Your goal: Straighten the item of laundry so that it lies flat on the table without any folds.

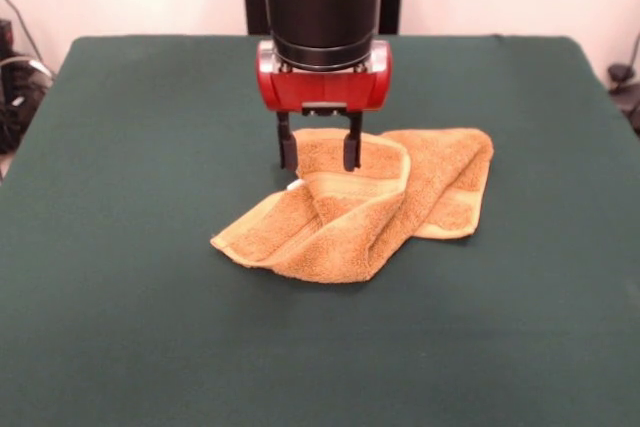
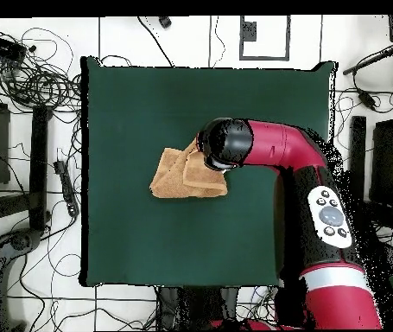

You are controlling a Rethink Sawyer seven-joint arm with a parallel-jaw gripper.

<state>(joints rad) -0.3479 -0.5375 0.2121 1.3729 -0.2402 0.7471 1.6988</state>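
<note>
The item of laundry [image 1: 365, 209], a golden-tan terry towel, lies crumpled and folded over itself near the middle of the dark green table [image 1: 130, 277]. A woven band runs along one folded edge, and a bit of white tag peeks out by the right finger. My gripper [image 1: 320, 155] hangs straight down over the towel's far edge, open, its two black fingers [image 1: 288, 150] spread with the tips above the cloth and a raised fold behind them. In the overhead view the towel [image 2: 172, 174] sticks out to the left of the arm's black wrist [image 2: 221, 143], which hides the gripper.
The table [image 2: 130, 242] has wide bare green cloth all round the towel. Cables and stands [image 2: 35, 95] lie on the floor past the table's edges. The red arm [image 2: 320, 207] reaches in across one side of the table.
</note>
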